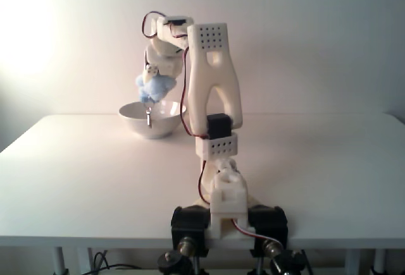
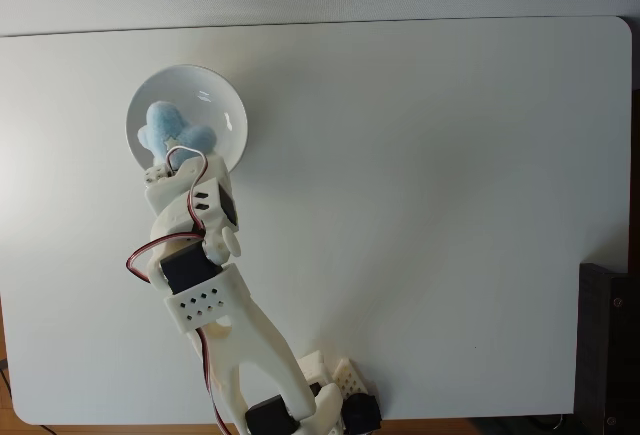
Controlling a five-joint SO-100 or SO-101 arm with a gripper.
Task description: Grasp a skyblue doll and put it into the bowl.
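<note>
In a fixed view from the front, the white arm (image 1: 212,98) rose from its clamped base at the near table edge and reached back and to the left. The gripper (image 1: 152,73) pointed forward and slightly down above the bowl (image 1: 161,123), its fingers closed on the skyblue doll (image 1: 155,87). The doll hung clear above the bowl's rim, not resting in it. A small metal clasp (image 1: 149,118) dangled below the doll, in front of the bowl's near side. The bowl stood on the white table (image 1: 316,161), toward its far side.

In a fixed view from above, the gripper (image 2: 170,163) sat over the near rim of the bowl (image 2: 225,105). The doll (image 2: 172,135) appeared within the bowl's outline, at the gripper's tip. A red cable (image 2: 140,255) looped beside the arm.
</note>
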